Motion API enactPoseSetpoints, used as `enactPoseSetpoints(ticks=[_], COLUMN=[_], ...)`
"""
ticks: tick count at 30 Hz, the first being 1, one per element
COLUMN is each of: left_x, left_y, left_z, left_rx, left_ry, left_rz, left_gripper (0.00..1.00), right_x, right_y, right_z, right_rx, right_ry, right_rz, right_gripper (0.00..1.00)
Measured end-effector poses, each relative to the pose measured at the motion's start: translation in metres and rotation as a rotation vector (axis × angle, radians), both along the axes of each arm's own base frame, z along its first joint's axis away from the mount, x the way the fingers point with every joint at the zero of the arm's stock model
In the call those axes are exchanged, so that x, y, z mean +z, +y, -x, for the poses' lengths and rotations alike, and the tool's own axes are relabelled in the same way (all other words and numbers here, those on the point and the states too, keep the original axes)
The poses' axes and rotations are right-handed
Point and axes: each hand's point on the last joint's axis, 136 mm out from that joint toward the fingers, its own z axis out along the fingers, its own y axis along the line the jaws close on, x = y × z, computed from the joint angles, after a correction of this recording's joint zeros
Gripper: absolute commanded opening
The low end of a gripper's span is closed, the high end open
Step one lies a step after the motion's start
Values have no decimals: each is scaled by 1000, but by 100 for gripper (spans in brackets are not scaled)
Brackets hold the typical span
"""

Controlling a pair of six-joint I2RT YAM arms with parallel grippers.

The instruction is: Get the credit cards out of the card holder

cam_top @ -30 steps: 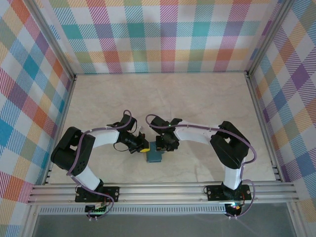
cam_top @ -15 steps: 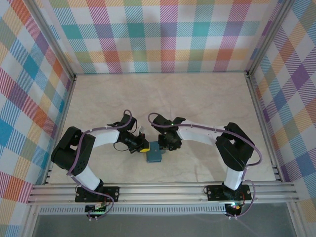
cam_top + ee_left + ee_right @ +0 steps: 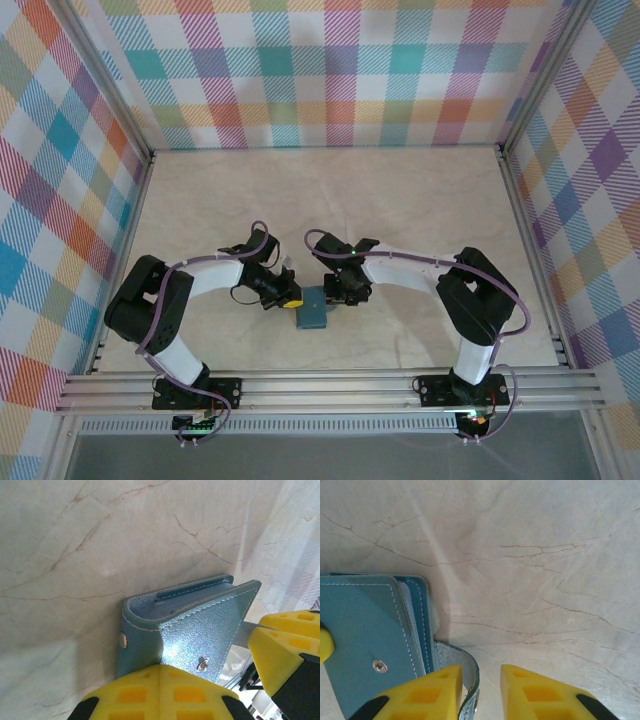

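Small flat teal-blue bifold card holder [image 3: 311, 313] sits on the pale marble-look tabletop [image 3: 420, 200], near the front edge at mid-width, between the two gripper heads. In the left wrist view the card holder [image 3: 150, 625] is folded shut: shimmery blue cover leaf lying over the slate-blue inner leaf, spine to the left, stitched pocket edge showing inside. There is one metal snap stud [image 3: 123, 640] by the spine and another [image 3: 202, 665] on the cover leaf. The left gripper [image 3: 227, 652], with yellow fingertips, is closed in front of that cover leaf, with nothing between its fingers. In the right wrist view the holder [image 3: 365, 630] lies at the lower left, teal face up with a snap stud [image 3: 380, 666]. A curved shimmery strap [image 3: 471, 677] loops off its edge. The right gripper [image 3: 481, 672] has a narrow gap, with the strap just inside it against the left-hand finger and bare table by the other finger, so nothing is clamped. From above, the left gripper [image 3: 287, 294] and right gripper [image 3: 336, 292] flank the holder's far end. Plaid-patterned walls [image 3: 330, 70] stand around the table.
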Motion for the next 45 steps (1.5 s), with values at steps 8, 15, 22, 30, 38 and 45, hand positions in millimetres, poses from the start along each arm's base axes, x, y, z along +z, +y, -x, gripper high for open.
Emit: enactPoseSetpoints(ticks=[8, 15, 22, 30, 38, 45], left_x=[4, 21, 47, 50, 51, 50], left_y=[5, 13, 7, 0, -6, -5], left_z=[-1, 0, -1, 4, 10, 8], left_rx=[-1, 2, -6, -25, -51, -47], left_ry=[-32, -96, -163, -167, -171, -179], left_rz=[-84, -181, -193, -193, -190, -204], left_gripper=[15, 27, 47, 60, 63, 64], right_x=[0, 3, 29, 44, 63, 73], right_y=[1, 6, 20, 31, 35, 36], right_z=[-2, -1, -3, 5, 8, 8], right_rx=[7, 13, 25, 48, 46, 46], right_ry=[-6, -8, -39, -49, -67, -82], right_rz=[-8, -49, -151, -207, -258, -279], right_gripper=[10, 7, 6, 6, 5, 5])
